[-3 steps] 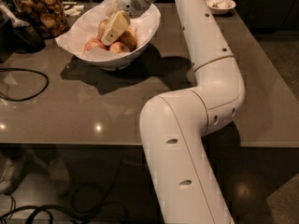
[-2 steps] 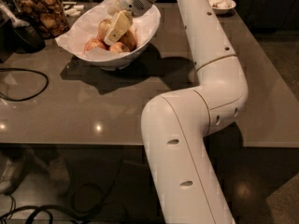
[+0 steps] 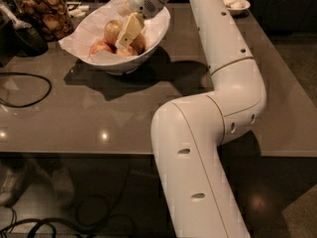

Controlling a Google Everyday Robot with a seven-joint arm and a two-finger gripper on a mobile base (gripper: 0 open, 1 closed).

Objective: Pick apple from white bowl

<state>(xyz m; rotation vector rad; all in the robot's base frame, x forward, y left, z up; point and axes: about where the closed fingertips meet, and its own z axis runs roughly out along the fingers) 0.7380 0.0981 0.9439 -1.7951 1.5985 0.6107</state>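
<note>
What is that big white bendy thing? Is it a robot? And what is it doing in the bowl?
Yes, it is a robot. The big white bendy thing is its arm, with joints a bit like your elbow. At the end of the arm is its gripper, the part it uses for grabbing things.

There are several pictures, and the camera looks down along the arm onto a grey table.

The gripper is down inside the white bowl, right beside the apple, the big pale one. Smaller, redder apples lie next to it. The robot does not have hold of the apple.

Also on the table are a jar of snacks, a small white dish far away, and a black cable.
</note>
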